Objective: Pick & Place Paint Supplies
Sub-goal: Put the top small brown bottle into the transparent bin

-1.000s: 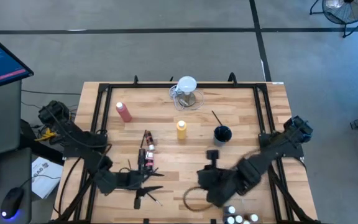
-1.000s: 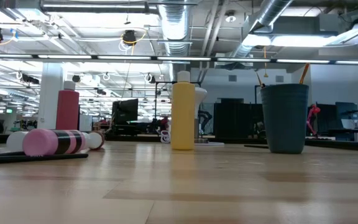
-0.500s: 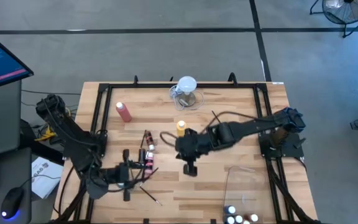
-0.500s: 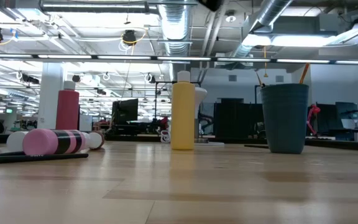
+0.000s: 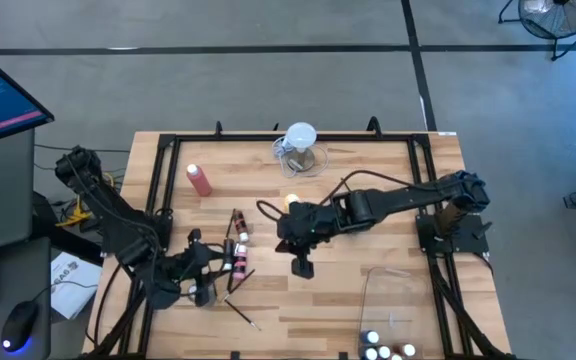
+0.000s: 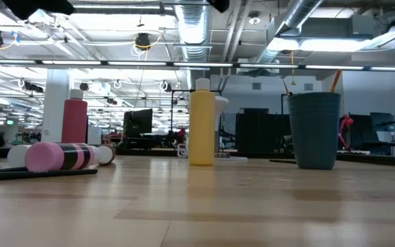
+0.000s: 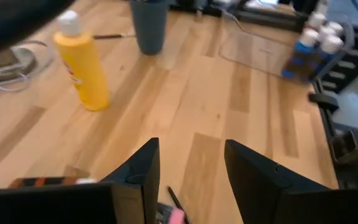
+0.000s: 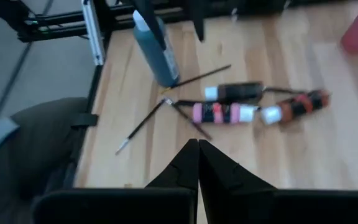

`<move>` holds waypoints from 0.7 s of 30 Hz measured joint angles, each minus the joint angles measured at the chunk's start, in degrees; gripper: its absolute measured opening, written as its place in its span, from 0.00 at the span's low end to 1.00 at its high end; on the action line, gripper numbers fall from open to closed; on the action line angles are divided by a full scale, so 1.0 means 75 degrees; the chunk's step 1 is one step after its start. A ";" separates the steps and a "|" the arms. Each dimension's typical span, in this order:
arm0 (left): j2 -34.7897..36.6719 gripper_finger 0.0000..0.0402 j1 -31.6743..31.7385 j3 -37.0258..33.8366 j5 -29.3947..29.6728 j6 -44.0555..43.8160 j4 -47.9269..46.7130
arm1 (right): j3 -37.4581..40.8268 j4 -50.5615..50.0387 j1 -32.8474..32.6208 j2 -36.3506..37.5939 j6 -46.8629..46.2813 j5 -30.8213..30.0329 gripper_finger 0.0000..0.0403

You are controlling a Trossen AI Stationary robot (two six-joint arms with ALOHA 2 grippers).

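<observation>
yellow squeeze bottle stands mid-table under the right gripper, fingers pressed together. looks light, slick plastic; grab the body. left gripper half-spread, empty.

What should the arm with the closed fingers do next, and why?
Probably open its fingers first. The right gripper is shut and empty above the middle of the table, and the small pink paint bottle lies on its side ahead of it. Shut fingers cannot go round a bottle. The left gripper is moving, open, near the table's front-left.
</observation>
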State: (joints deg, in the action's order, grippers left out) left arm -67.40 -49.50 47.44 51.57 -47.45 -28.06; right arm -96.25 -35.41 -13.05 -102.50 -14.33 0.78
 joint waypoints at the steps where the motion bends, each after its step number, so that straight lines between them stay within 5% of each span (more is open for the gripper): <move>1: 0.0001 0.35 0.0086 0.0000 0.0072 0.0002 0.0001 | 0.0000 0.0078 -0.0114 0.0000 0.0118 -0.0243 0.00; 10: -0.0184 0.35 0.1182 -0.0009 0.0042 0.0573 0.0018 | 0.0000 0.0773 -0.1672 0.0000 0.1131 -0.2442 0.00; 14: -0.0186 0.35 0.2226 -0.0009 -0.1149 0.0848 0.0024 | 0.0285 0.1297 -0.2202 0.0089 0.1555 -0.3427 0.00; 21: -0.0165 0.35 0.3792 -0.0009 -0.3274 0.2004 -0.0011 | 0.2350 0.3198 -0.2276 0.1251 0.1445 -0.3515 0.00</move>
State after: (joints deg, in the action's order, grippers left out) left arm -68.64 -21.06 47.37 27.02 -32.42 -28.15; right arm -78.62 -11.42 -30.12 -93.12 -3.49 -25.58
